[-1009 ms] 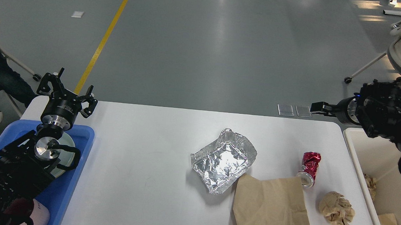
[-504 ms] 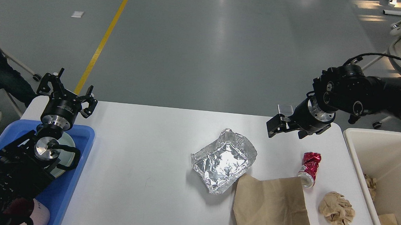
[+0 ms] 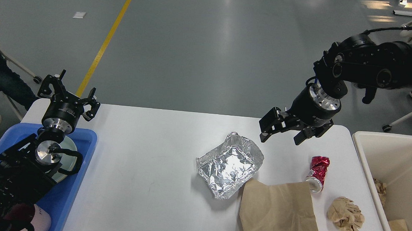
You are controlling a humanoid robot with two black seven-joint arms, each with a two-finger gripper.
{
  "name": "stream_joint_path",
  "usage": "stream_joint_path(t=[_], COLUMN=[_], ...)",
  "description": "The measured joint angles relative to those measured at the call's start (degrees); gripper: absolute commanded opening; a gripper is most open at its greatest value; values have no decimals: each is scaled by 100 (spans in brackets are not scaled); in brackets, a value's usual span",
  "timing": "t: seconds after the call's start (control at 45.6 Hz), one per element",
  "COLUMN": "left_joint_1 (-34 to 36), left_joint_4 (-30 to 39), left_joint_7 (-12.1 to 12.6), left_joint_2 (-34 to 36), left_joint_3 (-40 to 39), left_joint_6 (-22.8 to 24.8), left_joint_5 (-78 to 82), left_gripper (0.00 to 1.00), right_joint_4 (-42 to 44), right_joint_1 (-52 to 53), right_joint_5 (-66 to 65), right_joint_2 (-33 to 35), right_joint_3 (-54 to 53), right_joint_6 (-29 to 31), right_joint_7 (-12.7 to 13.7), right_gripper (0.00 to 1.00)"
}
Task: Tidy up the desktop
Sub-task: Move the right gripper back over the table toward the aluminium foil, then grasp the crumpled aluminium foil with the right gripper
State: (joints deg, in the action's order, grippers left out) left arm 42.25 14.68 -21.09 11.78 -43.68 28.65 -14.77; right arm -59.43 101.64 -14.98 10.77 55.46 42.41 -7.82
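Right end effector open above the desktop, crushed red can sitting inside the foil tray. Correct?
Not quite. The head view shows the can lying on the desktop to the right of the foil tray, apart from it, its lower end at the paper bag. The right end effector is open above the desktop, as stated.

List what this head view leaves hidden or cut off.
- Paper bag: bottom cut by the lower edge.
- Bin: right side runs off the frame, so its contents show only in part.
- Blue tray: contents mostly hidden behind the left arm.
- Crushed can: label too small to read.
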Motion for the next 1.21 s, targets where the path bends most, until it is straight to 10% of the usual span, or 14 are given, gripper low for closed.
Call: stream_joint_path(t=[0.307, 0.855, 1.206], left_joint_1=[-2, 1, 1], left_joint_4=[0, 0, 0], left_joint_7=[0, 0, 0], left_joint_2=[0, 0, 0], left_joint_3=[0, 0, 0], left_joint_6=[0, 0, 0], left_joint_5=[0, 0, 0], left_gripper=[96, 96, 96], right_joint_4=[550, 2072, 2175], right_joint_1=[-1861, -3388, -3796], right_joint_5=[131, 170, 163], right_joint_2=[-228, -732, -1037], right_joint_3=[-243, -770, -832], right_joint_6=[-2429, -2840, -3924], right_joint_7=[31, 53, 83], right_gripper=[100, 96, 53])
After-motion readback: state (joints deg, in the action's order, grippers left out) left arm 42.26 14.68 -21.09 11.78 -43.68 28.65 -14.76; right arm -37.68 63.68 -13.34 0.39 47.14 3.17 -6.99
